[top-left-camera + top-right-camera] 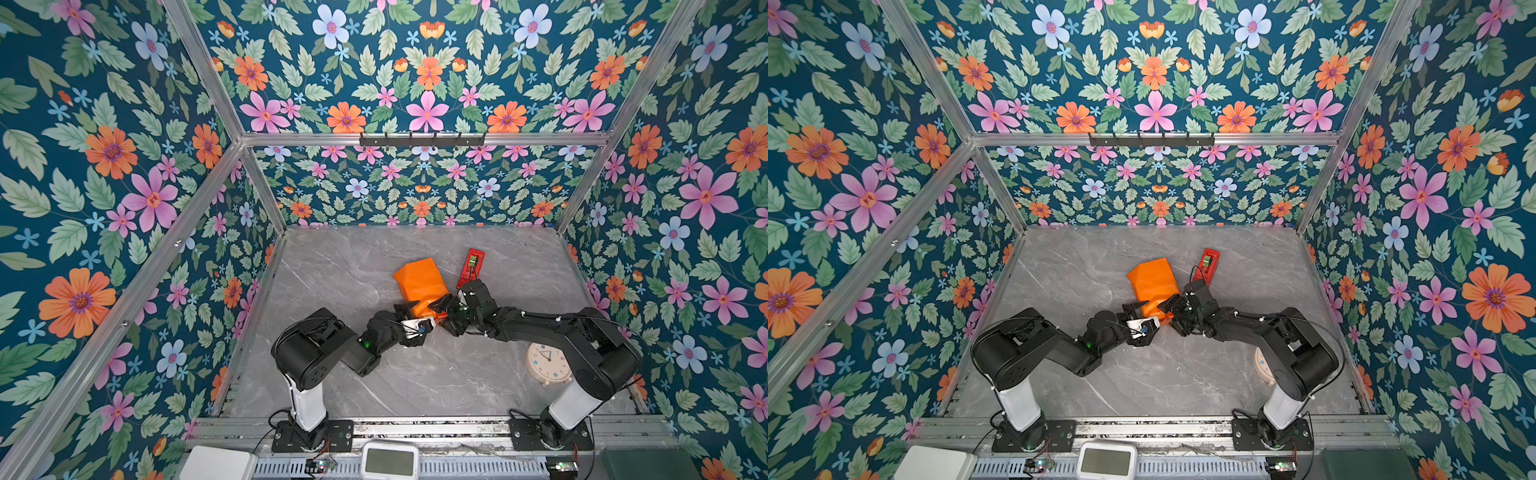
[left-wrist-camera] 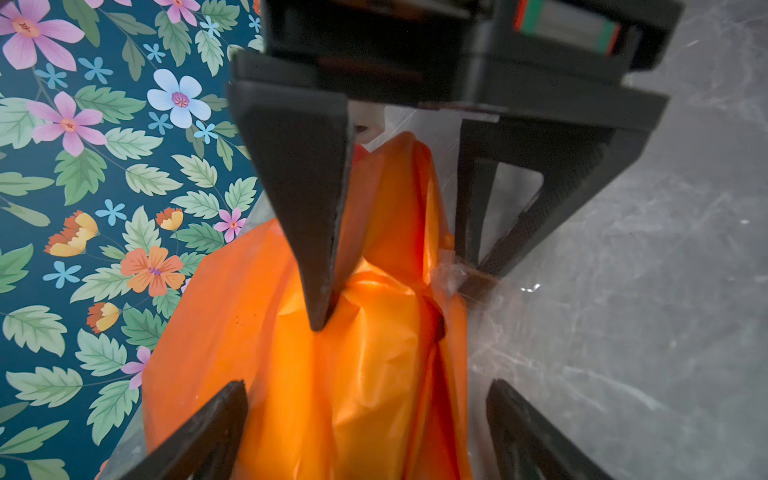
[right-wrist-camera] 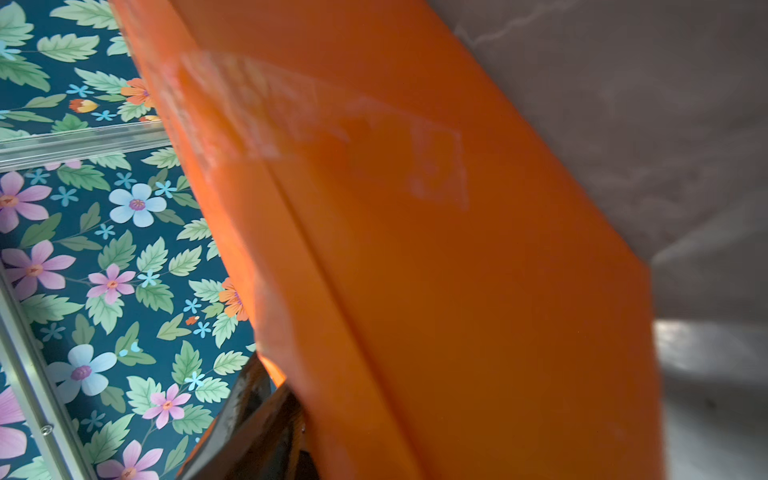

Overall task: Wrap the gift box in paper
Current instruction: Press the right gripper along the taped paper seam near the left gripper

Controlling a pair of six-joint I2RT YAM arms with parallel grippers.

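Left wrist view showed left gripper [image 2: 368,384] jaws wide astride the paper [image 2: 270,332], right gripper [image 2: 397,309] jaws part open around its six-o'clock end, which warranted flat pressing.

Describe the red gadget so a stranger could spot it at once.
Start at the grey marble table, then find the orange paper folded into a parcel near its middle. Right of that in both top views, toward the back wall, lies the red gadget: slim and rectangular with a green patch, unlike the round pale clock near the front.
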